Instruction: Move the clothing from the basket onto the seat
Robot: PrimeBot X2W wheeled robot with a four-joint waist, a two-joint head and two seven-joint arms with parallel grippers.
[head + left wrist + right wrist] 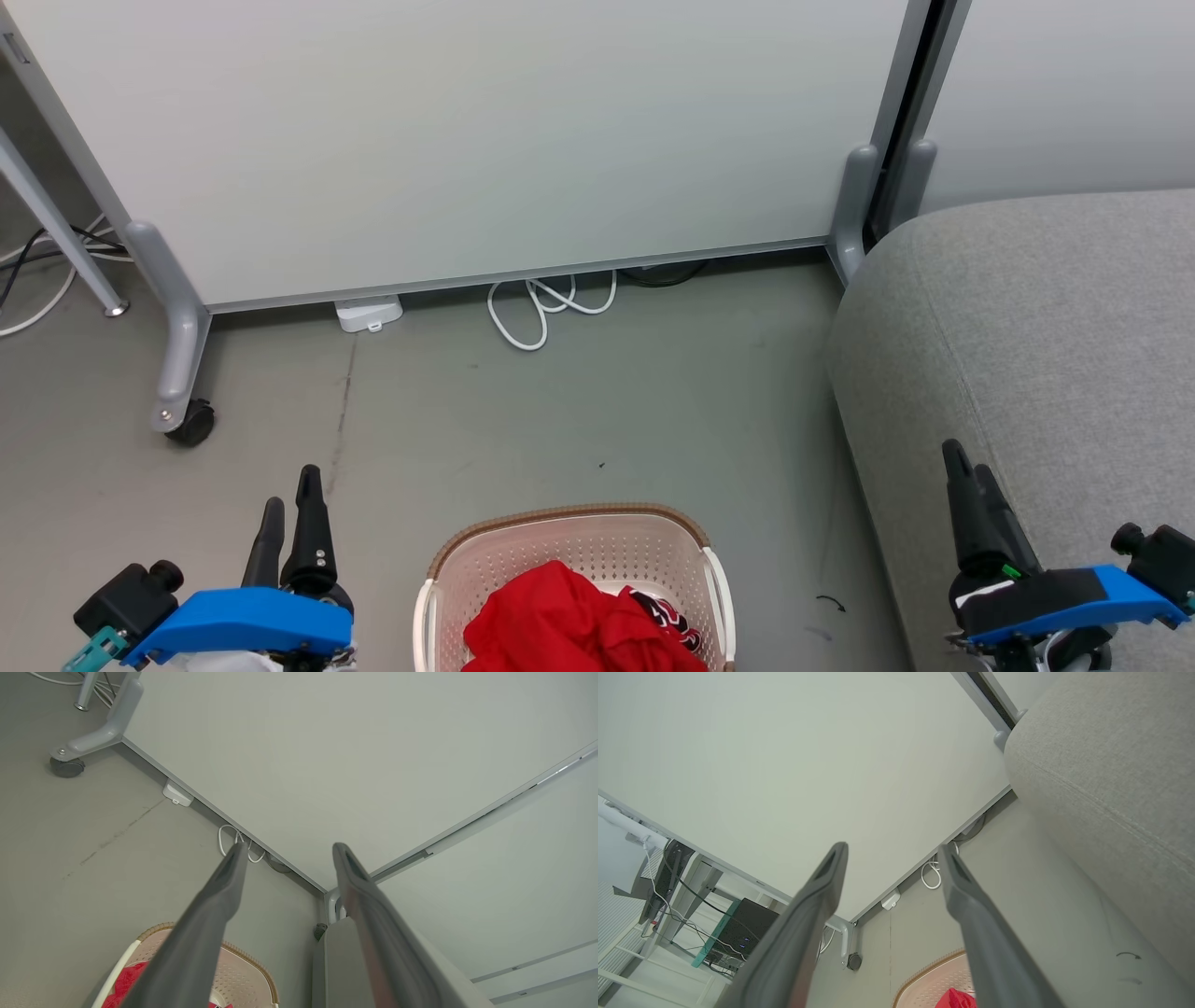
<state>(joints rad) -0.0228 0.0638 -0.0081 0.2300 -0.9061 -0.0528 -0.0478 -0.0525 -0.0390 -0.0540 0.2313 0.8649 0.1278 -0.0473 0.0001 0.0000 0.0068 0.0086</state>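
Seemingly two red garments [560,616], one basket [579,546], one sofa [1027,327]

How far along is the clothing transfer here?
Nothing looks done: the clothing sits in the basket, beside the sofa. In hand: nothing; the left gripper and right gripper hang open on either side of the basket, holding nothing. Left: lifting all the clothing onto the sofa.

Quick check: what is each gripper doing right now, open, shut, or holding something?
Left gripper: open, holding nothing.
Right gripper: open, holding nothing.
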